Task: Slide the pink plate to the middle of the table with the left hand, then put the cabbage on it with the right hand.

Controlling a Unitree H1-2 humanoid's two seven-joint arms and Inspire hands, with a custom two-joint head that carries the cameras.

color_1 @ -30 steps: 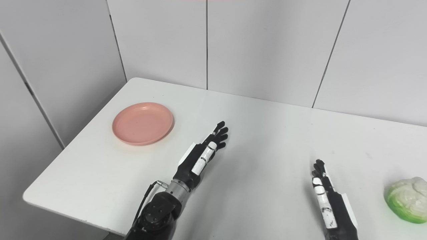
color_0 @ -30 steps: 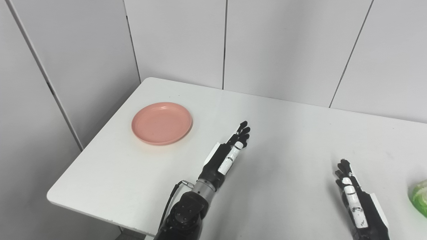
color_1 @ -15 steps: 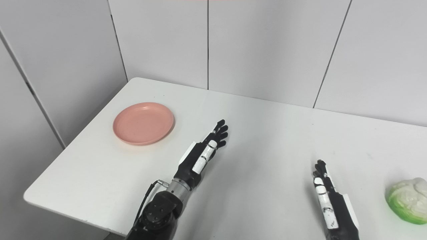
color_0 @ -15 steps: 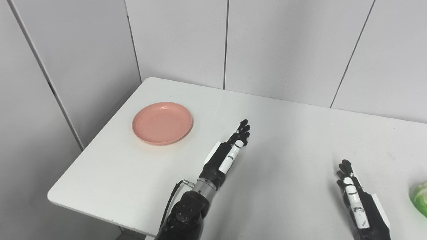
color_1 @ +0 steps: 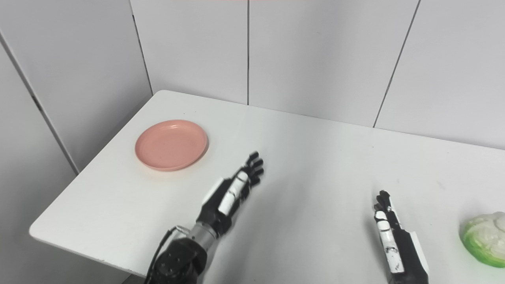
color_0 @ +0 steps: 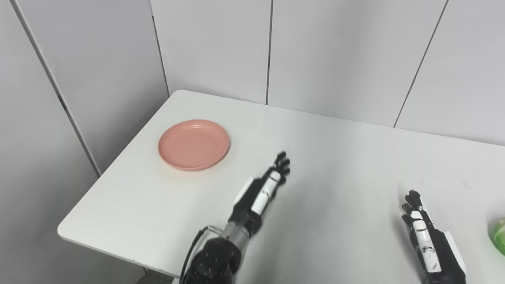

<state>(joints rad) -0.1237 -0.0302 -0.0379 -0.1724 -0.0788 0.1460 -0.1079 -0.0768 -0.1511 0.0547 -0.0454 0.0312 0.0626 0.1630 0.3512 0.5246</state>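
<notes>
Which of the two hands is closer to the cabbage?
The right hand; the cabbage lies just beside it, while the left hand is nearer the pink plate.

Black hands (color_1: 230, 193) with white panels; silver wrist, black cable.

The plate (color_1: 171, 144) lay on the bench (color_1: 315, 157) at the left of the frame, near the bench's left edge. The left robot hand (color_1: 232, 189) was at lower centre, right of the plate and apart from it. The right robot hand (color_1: 390, 232) was at lower right, with the cabbage (color_1: 484, 239) just beyond it at the right edge.
</notes>
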